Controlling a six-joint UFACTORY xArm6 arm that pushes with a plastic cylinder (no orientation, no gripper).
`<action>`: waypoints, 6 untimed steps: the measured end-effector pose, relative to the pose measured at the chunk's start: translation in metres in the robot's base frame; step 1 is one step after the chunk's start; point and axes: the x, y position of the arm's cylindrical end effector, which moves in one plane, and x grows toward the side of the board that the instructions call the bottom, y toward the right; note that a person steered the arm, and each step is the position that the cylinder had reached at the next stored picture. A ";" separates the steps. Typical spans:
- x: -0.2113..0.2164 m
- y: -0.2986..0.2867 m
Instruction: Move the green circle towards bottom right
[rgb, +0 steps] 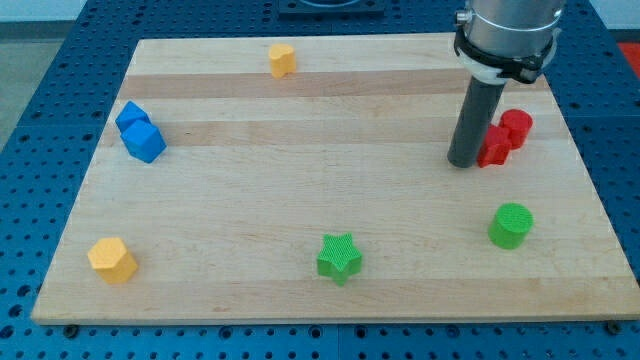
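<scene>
Hiding behind my tip (462, 163): red block (494, 146)

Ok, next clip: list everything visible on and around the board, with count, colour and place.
Wooden board: one, light wood, fills the view.
Blue perforated table: one, under the board.
Green circle block: one, the view's lower right.
Green star block: one, bottom centre.
Red blocks: two, touching, the view's right, shapes unclear.
Blue blocks: two, touching, the view's left.
Yellow block: one, top centre.
Orange-yellow block: one, bottom left.
Dark rod, my tip: one, just left of the red blocks, above the green circle block.
</scene>
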 end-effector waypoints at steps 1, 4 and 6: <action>0.002 -0.016; 0.068 -0.011; 0.064 0.026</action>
